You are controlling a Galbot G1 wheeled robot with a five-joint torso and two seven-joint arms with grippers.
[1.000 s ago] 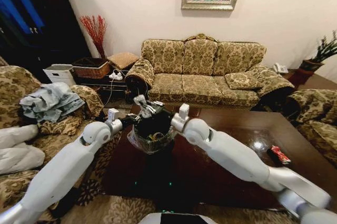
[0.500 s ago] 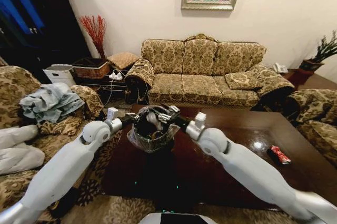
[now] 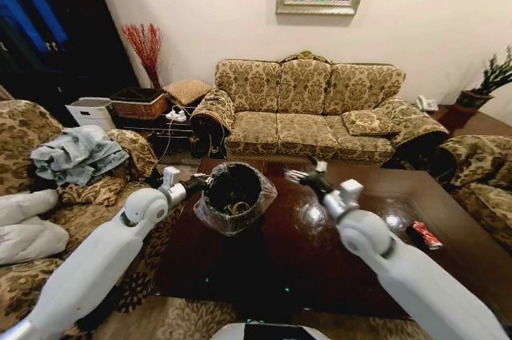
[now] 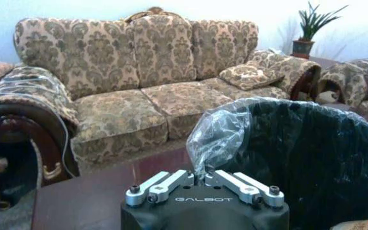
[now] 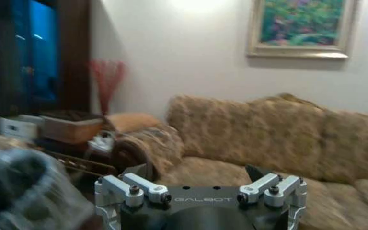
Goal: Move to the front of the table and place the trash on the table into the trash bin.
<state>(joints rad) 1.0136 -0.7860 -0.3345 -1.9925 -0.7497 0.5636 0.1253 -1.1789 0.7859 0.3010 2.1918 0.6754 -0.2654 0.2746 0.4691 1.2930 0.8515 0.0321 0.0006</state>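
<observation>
The black trash bin, lined with a clear bag, stands on the dark wooden table at its left end. Some trash lies inside it. My left gripper is at the bin's near-left rim, and in the left wrist view it is shut on a pinch of the plastic liner. My right gripper hovers over the table just right of the bin, open and empty, as the right wrist view also shows. A red can lies near the table's right edge.
A patterned sofa stands beyond the table. An armchair with a heap of clothes is on the left and another armchair on the right. A woven basket sits on a low stand at the back left.
My right arm has swung to the right, from above the trash bin to over the bare table beside it. The left gripper has kept its hold on the liner.
</observation>
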